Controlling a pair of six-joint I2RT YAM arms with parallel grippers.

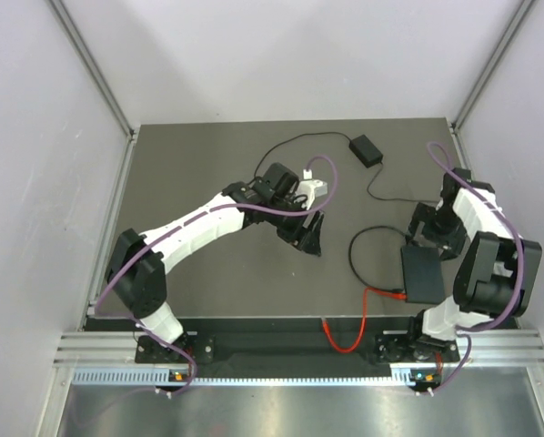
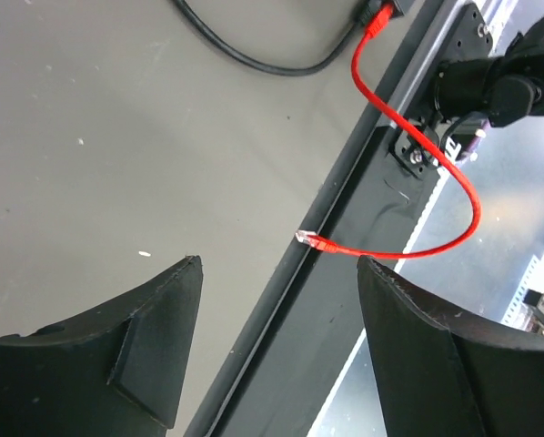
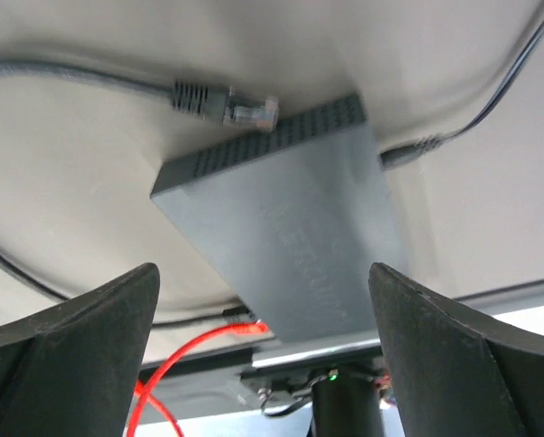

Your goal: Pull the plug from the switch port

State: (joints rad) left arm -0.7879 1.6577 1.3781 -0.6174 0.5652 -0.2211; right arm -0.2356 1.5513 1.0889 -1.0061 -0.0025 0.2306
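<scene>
**Switch** (image 1: 424,273): A flat black box lying flat on the right-hand side of the table (image 1: 208,300), close to the front edge. Its long axis runs roughly near-to-far, with one short end facing the arm bases and the other facing away. Single ports cannot be made out along its edges.

**Grey plug** (image 3: 251,111): This plug is out of the switch. It lies on the table just beside the far short end; contact with the box cannot be determined. Its long axis runs at a slant to that end, so the clear tip points obliquely towards the edge. The grey cable (image 1: 354,255) forms a loop to the left of the switch.

**Red plug** (image 2: 375,16): This plug meets the switch at the near left corner, and the socket itself is hidden. The red cable (image 1: 345,346) hangs in a loop past the table's front edge. Its free end (image 2: 308,239) lies on that edge.

**Power cord** (image 3: 408,153): A thin cord that enters one long side of the switch. The power brick (image 1: 365,148) sits well apart, at the far side of the table.

**Left gripper** (image 2: 279,259): The fingers are spread with nothing between them. It is over bare table at the centre, well apart from the switch.

**Right gripper** (image 3: 263,269): The fingers are spread and positioned above the switch near its far end. The box is visible between them, and no contact is visible.
</scene>
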